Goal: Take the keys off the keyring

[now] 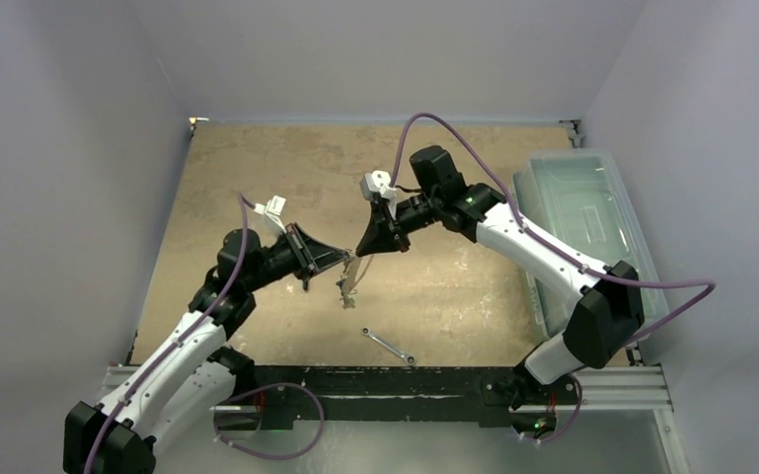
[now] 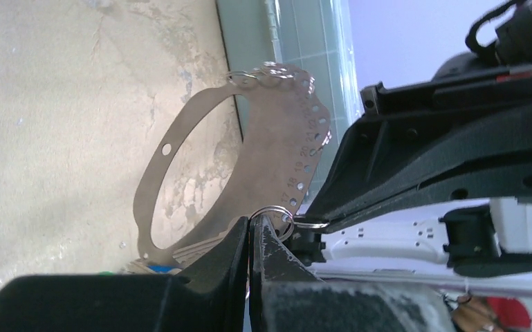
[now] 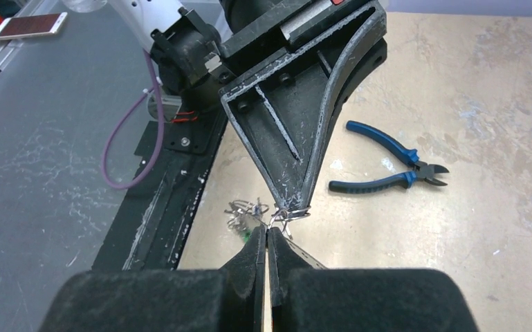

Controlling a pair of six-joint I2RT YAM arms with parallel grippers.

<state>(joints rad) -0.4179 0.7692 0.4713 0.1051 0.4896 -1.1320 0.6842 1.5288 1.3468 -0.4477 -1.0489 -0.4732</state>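
The keyring [image 2: 277,138] is a large flat silver crescent loop with numbered holes and small split rings, held above the table between both grippers. It hangs as a small bundle in the top view [image 1: 348,281]. My left gripper [image 2: 251,220] is shut on a small split ring [image 2: 274,211] at the loop's edge. My right gripper [image 3: 268,232] is shut on the adjoining small ring [image 2: 311,223], tip to tip with the left fingers [image 3: 297,138]. The keys [image 2: 197,252], silver with blue and green bits, hang below the loop and also show in the right wrist view [image 3: 245,211].
Blue-handled pliers [image 3: 387,162] lie on the tan table beyond the left gripper. A silver wrench [image 1: 388,346] lies near the front edge. A clear plastic bin [image 1: 592,227] stands at the right side. The black base rail [image 1: 405,385] runs along the near edge.
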